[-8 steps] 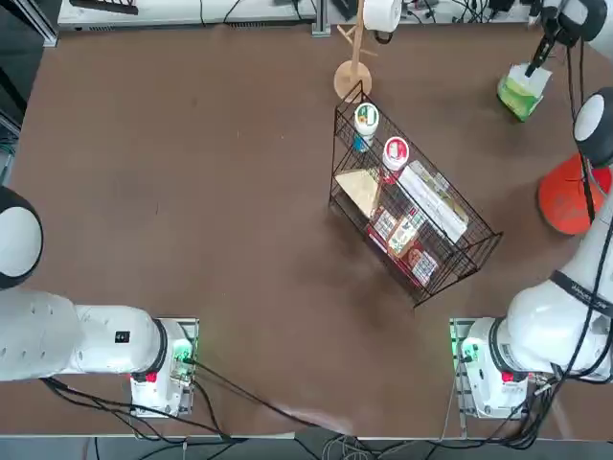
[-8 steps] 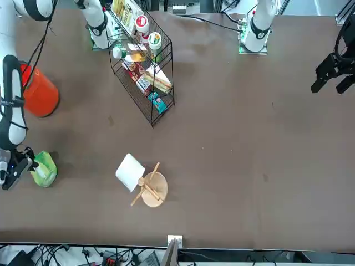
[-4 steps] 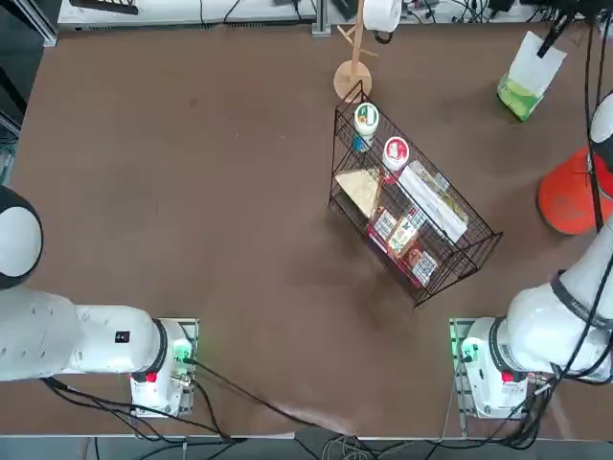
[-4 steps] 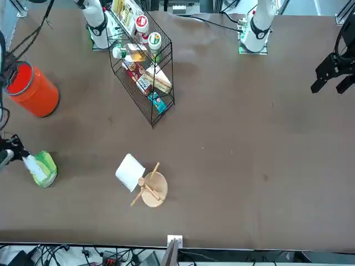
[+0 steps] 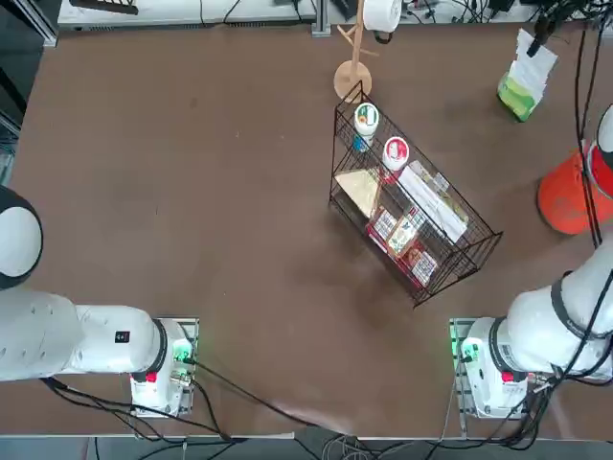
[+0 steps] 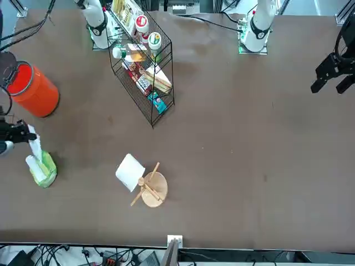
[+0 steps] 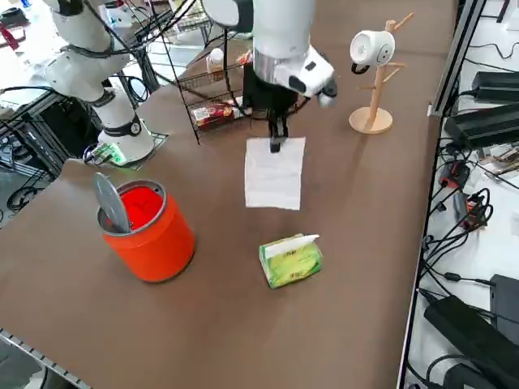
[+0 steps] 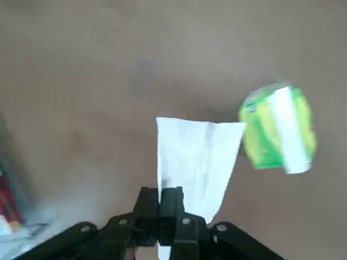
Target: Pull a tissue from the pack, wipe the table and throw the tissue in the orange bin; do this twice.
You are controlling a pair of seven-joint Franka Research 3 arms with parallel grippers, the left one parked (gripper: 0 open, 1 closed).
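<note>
The green pack [image 7: 290, 259] lies on the dark-brown table [image 5: 192, 192] near its far right corner, a white tuft standing out of its top. My right gripper [image 7: 276, 143] hangs above it, shut on the upper edge of a white tissue [image 7: 276, 174] that hangs flat and clear of the pack. In the wrist view the tissue [image 8: 196, 157] drops from the closed fingertips [image 8: 169, 201], with the pack [image 8: 277, 130] beside it below. The orange bin [image 7: 147, 228] stands open on the table, a little nearer the robot's base than the pack [image 5: 518, 96].
A black wire basket rack [image 5: 412, 216] with cups and packets stands mid-table. A wooden stand [image 5: 352, 79] holding a white mug [image 5: 381, 11] sits at the far edge. The table's right edge [image 7: 413, 243] runs close past the pack, with cables beyond.
My right gripper has lifted from the pack with the tissue pinched. The tissue came out of the pack and now hangs free above it.
</note>
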